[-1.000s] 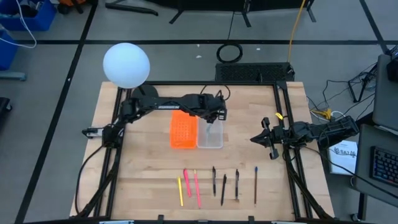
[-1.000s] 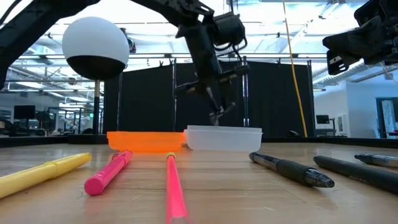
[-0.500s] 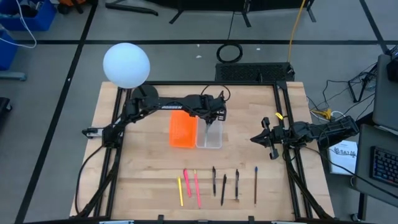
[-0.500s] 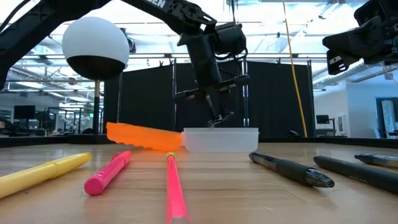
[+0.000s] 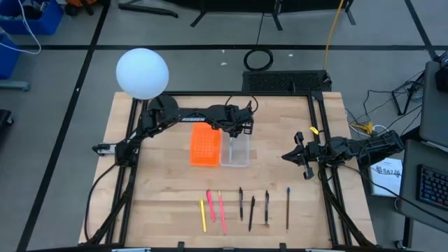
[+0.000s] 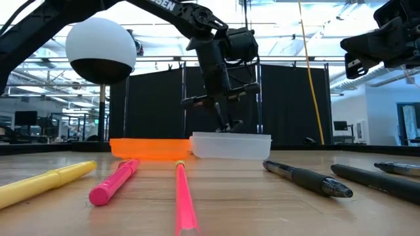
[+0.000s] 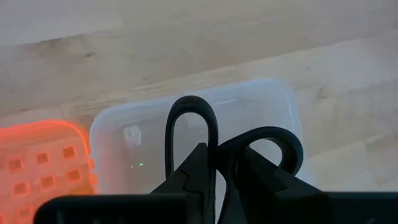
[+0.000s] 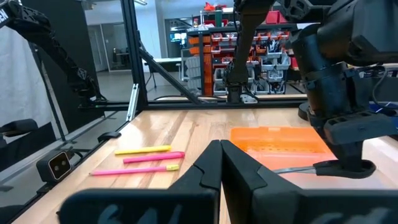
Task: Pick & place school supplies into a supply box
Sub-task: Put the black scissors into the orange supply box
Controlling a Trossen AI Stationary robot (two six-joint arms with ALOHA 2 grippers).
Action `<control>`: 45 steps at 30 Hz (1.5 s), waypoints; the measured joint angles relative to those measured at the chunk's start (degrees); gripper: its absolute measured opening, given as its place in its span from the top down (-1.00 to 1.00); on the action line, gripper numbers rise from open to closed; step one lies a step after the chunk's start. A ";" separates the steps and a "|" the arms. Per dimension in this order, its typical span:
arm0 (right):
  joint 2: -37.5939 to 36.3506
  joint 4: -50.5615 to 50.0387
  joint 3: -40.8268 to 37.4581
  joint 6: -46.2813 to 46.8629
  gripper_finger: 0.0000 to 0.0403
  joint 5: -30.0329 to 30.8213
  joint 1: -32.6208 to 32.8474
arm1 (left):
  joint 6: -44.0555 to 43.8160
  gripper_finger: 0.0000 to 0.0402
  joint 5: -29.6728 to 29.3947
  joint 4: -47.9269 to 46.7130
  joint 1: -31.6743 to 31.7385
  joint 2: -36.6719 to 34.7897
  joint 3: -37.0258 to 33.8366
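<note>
Black-handled scissors point(image 7: 205, 143): held clenched in the left gripper point(image 5: 236, 133), suspended over the clear supply box point(image 5: 236, 150) beside the orange tray point(image 5: 206, 146). Right gripper point(image 5: 294, 155): closed, empty, parked apart.

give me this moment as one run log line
left gripper: shut on scissors, over clear supply box | right gripper: shut, idle at table's right | pens and pencils: on table, not yet placed
</note>
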 joint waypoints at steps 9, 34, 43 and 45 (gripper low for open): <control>0.00 0.15 0.00 0.08 1.00 -0.02 0.00 | -0.07 0.70 -1.40 -0.31 -1.63 0.37 0.04; 0.00 0.22 0.00 1.62 1.00 -0.24 0.00 | 0.01 0.31 -2.48 -2.28 -3.25 5.17 -0.05; 0.00 0.22 -0.01 1.62 1.00 -0.26 0.00 | 9.03 0.06 1.31 -3.99 -3.14 4.81 3.90; 0.00 0.22 0.00 1.60 1.00 -0.26 0.00 | 11.36 0.06 2.41 -6.48 -3.14 4.80 7.19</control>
